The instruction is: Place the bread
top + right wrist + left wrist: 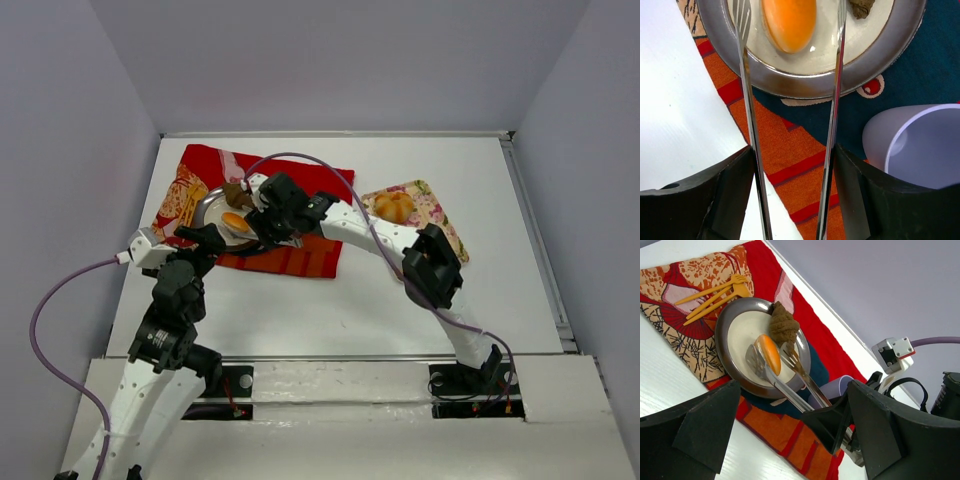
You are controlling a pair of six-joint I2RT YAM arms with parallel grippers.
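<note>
Left gripper (205,240), off the near-left edge of the plate (722,325): fingers spread wide, nothing between them. It sits much higher than the rim, so a forward drift would probably pass over the plate. Three orange utensils (715,292) lie on the patterned part of the cloth, just beyond the plate.

On the plate, the bread (768,354) rests flat on the pale centre, towards the near rim. It is a smooth, glossy, orange-tan oval with no visible crust texture. It appears hard and slick, so it is likely to slide rather than settle. A brown, rough-surfaced lump (783,326) lies at the far rim, just beside the bread.

The tongs (747,125) stand apart, one blade on either side of the bread, and neither visibly grips it. The right gripper (792,160) pinches the tong handles at a half-spread, each arm running along the inner face of a finger.

The main hazard is a withdrawal that is not straight. A blade could catch the bread and drag it over the near rim onto the cloth. A second hazard is the pale cup (920,145) just right of the right gripper, which a sideways swing would tip.

Far right, well apart from the rest, a bun (392,207) sits on a floral mat (430,205).
</note>
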